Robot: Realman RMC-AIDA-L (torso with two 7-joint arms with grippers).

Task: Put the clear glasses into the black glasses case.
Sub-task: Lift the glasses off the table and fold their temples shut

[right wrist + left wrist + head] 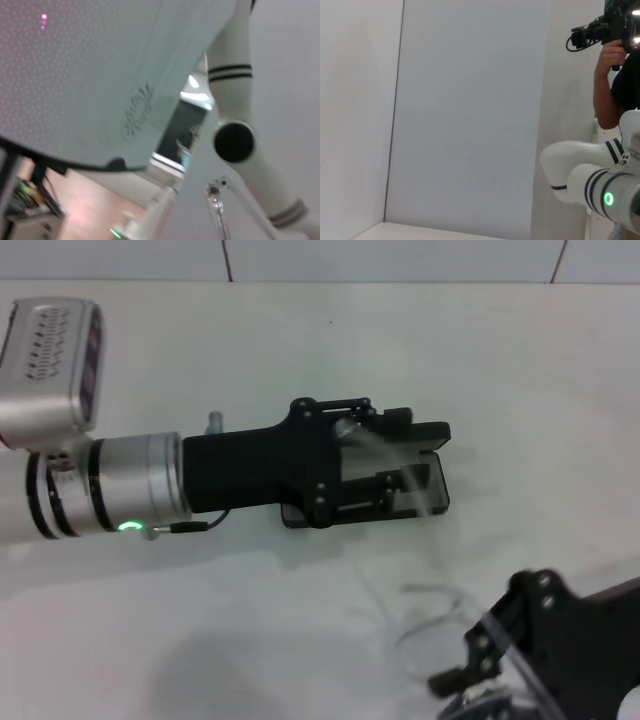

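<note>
Reaching in from nine o'clock, the left hand [405, 455] hovers over the black glasses case [437, 490], which lies at the centre of the white tabletop [300, 350]; its fingers are spread apart, straddling the case's lid. Most of the case interior is hidden by the hand. At five o'clock, the right hand [470, 680] is clamped on the clear glasses [440, 615], well apart from the case.
</note>
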